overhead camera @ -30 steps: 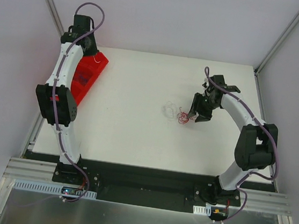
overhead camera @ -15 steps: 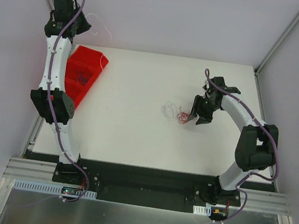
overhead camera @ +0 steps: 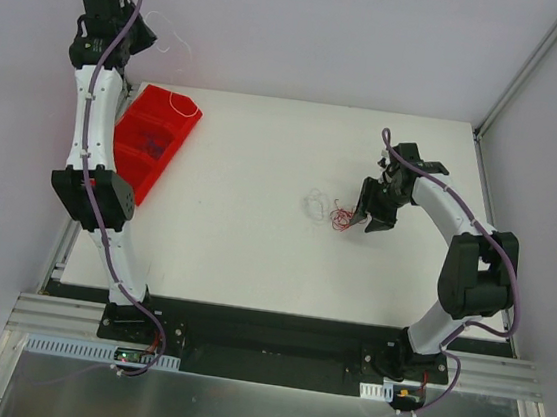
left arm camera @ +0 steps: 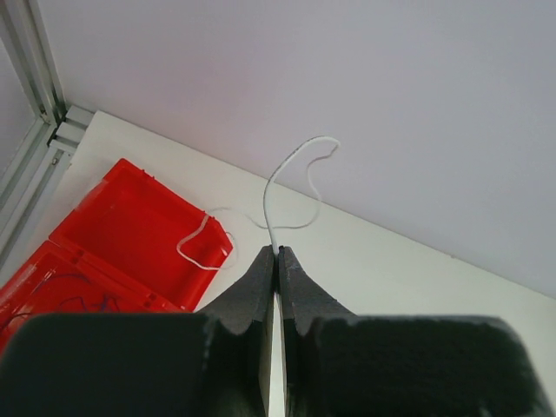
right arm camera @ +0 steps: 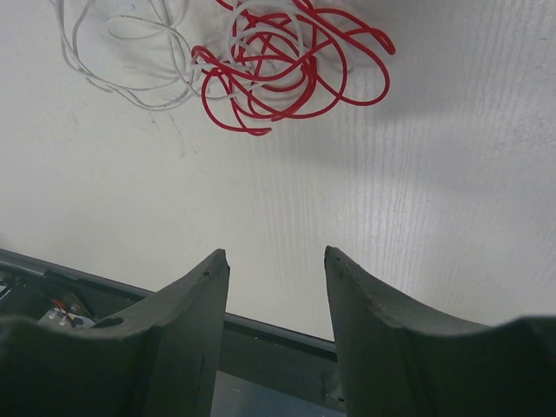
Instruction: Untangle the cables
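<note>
Just ahead of the right gripper [right arm camera: 276, 254], jaws apart and empty, the red-and-white tangle of cables [right arm camera: 287, 61] lies on the tabletop [overhead camera: 243, 255]; this arm is nearer. High above the red bin [left arm camera: 130, 195], the left gripper [left arm camera: 276, 252] pinches one pale cable [left arm camera: 269, 187], tail hanging toward it.

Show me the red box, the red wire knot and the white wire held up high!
red box [left arm camera: 130, 217], left wrist view, bare floor inside.
red wire knot [right arm camera: 282, 62], right wrist view, middle of tangle.
white wire [left arm camera: 268, 204], left wrist view, its upright stretch.
</note>
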